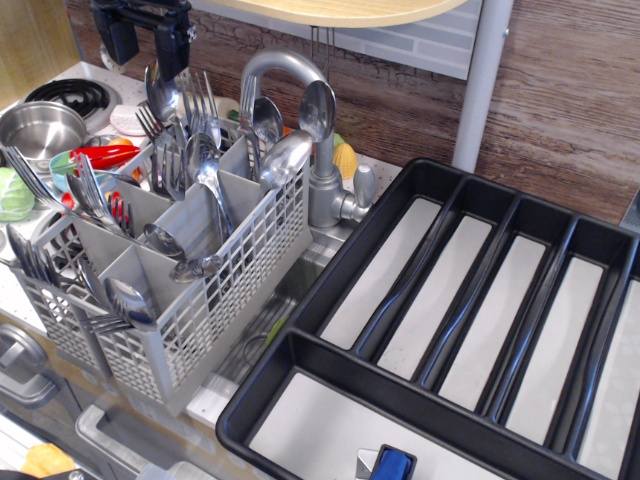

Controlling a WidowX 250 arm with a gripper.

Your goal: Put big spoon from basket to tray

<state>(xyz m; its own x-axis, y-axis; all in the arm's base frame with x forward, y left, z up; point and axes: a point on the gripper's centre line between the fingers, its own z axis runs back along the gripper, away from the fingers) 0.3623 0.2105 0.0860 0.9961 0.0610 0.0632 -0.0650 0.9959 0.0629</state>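
Observation:
The light grey basket (230, 290) stands at the left, full of steel forks and spoons standing upright. Several big spoons stand in it bowl-up: one at the back left (160, 90), one at the back right (318, 108). My black gripper (146, 42) hangs at the top left, just above the back-left spoon and the forks beside it. It is open and empty, with a finger (172, 45) on either side of that spoon's bowl top. The black tray (330, 290) with pale grey bottoms lies at the right, with no cutlery in it.
A curved steel faucet (285, 68) rises right behind the basket. A steel pot (40, 125), a stove burner (65, 95) and coloured toy dishes (100, 155) sit at the far left. A grey post (482, 80) stands behind the tray. A blue object (392, 465) lies at the tray's front edge.

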